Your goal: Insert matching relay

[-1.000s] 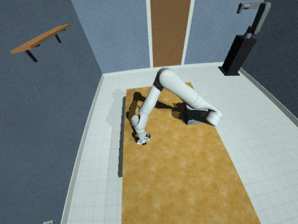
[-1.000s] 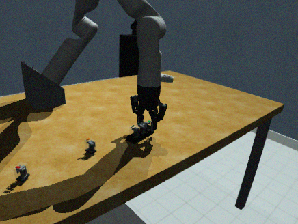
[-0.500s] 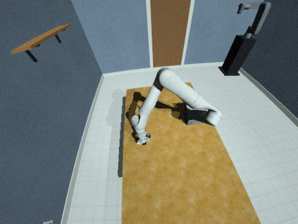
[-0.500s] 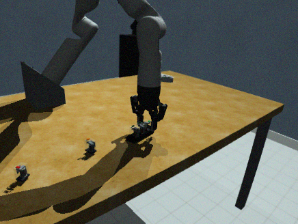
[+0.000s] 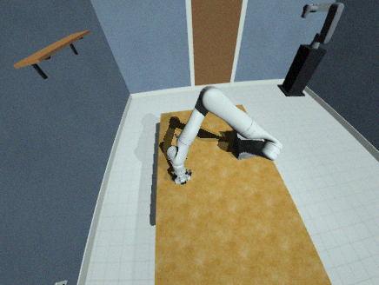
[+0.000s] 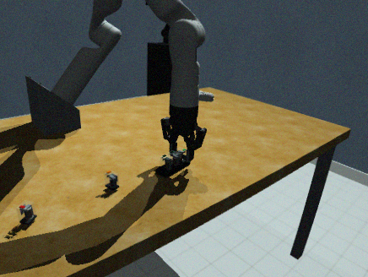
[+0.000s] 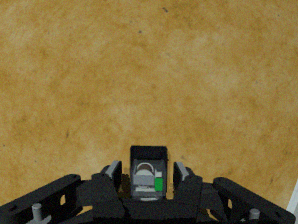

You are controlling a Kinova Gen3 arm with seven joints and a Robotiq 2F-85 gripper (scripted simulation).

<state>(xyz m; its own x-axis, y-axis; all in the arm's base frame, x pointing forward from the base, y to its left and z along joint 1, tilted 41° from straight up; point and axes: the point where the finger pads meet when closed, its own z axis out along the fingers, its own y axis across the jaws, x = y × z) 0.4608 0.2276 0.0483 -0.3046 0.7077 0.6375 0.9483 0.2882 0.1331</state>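
Fingers [image 6: 181, 153] released over the rack [image 6: 170, 167]; two loose relays [image 6: 111, 180] well aside

A grey arm [image 6: 184, 63] reaches straight down over the wooden desk [image 6: 270, 127]. Its pincer [image 6: 181, 153] hangs with the fingers parted, either side of the relays standing in the black rack [image 6: 170, 169]; a green button shows at the far end of the rack. To the left, well apart from the rack, stands a loose relay [image 6: 111, 180] with an orange button, and further left, near the desk's edge, another relay [image 6: 27, 212] with a red button.
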